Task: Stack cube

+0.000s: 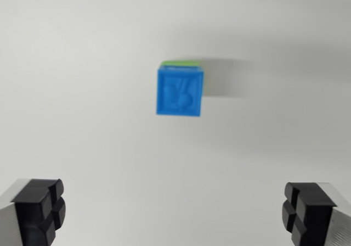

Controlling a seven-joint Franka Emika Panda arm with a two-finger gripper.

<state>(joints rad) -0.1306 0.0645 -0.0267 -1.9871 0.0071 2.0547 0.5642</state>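
Observation:
A blue cube (180, 91) with a raised figure on its top face sits near the middle of the wrist view on a white surface. A green edge (179, 63) shows just behind its far side, apparently a green cube beneath it. My gripper (174, 213) is open, well above and nearer than the cube. One black fingertip (39, 207) shows at the bottom left corner and the other fingertip (305, 208) at the bottom right. Nothing lies between them.
The white tabletop (82, 119) fills the whole view. The cube throws a soft shadow (225, 78) toward the wrist view's right.

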